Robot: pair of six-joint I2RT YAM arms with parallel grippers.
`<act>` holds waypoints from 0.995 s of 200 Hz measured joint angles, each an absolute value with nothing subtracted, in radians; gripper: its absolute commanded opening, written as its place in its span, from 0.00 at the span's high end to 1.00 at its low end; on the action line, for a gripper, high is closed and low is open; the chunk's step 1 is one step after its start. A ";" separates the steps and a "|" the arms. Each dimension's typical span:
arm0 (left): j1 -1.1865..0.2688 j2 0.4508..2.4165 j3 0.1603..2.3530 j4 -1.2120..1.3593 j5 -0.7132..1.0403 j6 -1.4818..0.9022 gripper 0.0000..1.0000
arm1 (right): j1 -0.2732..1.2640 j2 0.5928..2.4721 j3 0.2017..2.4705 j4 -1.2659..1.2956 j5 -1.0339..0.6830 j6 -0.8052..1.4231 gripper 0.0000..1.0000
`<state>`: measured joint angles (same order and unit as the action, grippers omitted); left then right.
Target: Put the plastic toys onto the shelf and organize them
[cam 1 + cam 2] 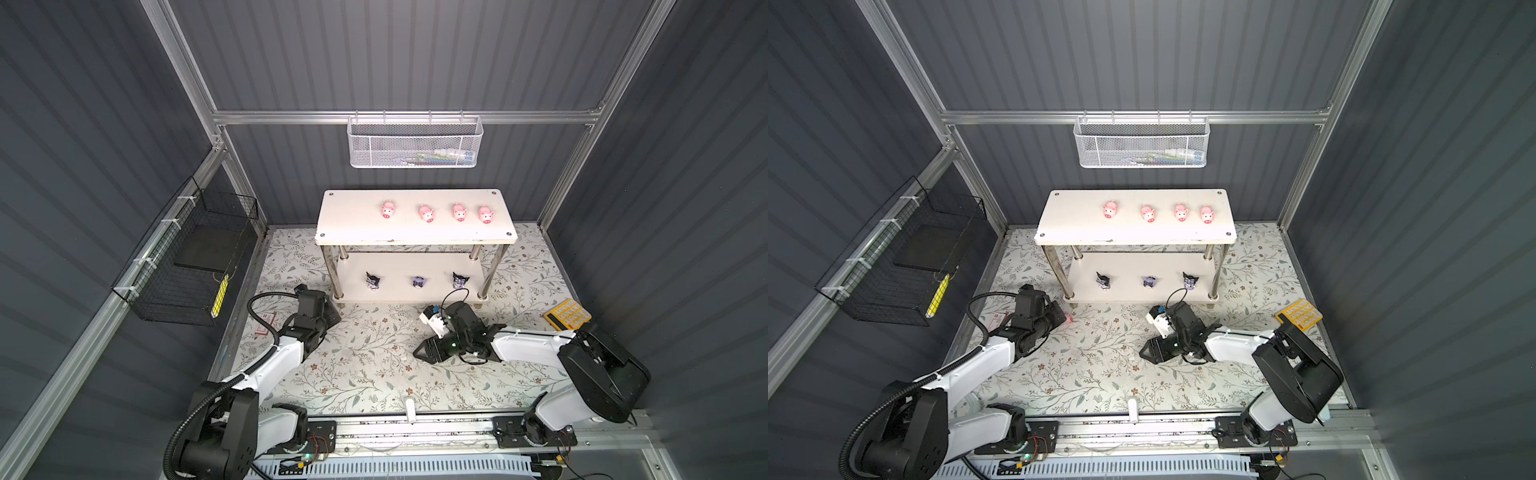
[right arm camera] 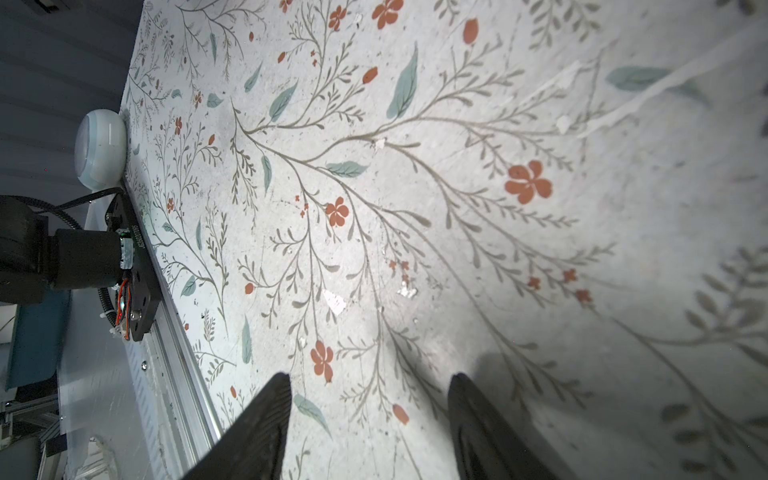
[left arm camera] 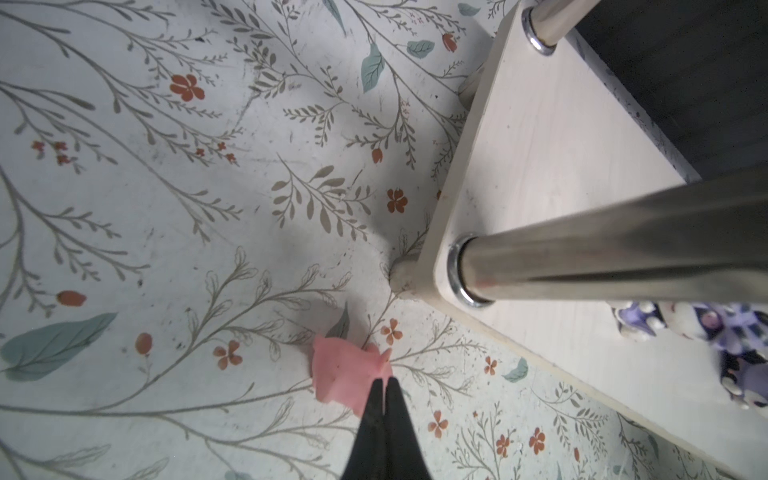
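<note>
Our left end effector (image 3: 385,384) has its fingers pressed together, tips low over the flowered surface (image 3: 166,249) and meeting a thin pink scrap, just beside a corner foot of the shelf (image 3: 540,166); we cannot tell whether any part of the scrap is pinched. Our right end effector (image 2: 370,378) has its fingers apart with nothing between them, above the bare middle of the surface in front of the shelf. On the top board four pigs stand in a row, from the leftmost pig (image 1: 387,210) to the rightmost pig (image 1: 486,215); on the lower board three black-and-purple figures (image 1: 419,281) are spaced apart. A yellow calculator (image 1: 567,319) lies to the right.
</note>
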<state>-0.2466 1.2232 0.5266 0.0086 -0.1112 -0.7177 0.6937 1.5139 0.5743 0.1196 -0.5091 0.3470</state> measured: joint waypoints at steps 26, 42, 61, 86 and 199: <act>-0.241 1.269 0.527 0.031 -0.111 -0.718 1.00 | 0.694 1.514 0.574 0.120 -0.509 0.347 0.38; -0.241 1.292 0.527 0.046 -0.111 -0.716 1.00 | 0.694 1.514 0.574 0.120 -0.509 0.347 0.38; -0.240 1.311 0.527 0.059 -0.111 -0.715 1.00 | 0.694 1.514 0.574 0.120 -0.509 0.347 0.38; -0.240 1.337 0.525 0.084 -0.110 -0.715 1.00 | 0.694 1.514 0.574 0.120 -0.509 0.347 0.38; -0.235 1.320 0.431 0.207 -0.103 -0.719 1.00 | 0.694 1.514 0.574 0.119 -0.509 0.340 0.38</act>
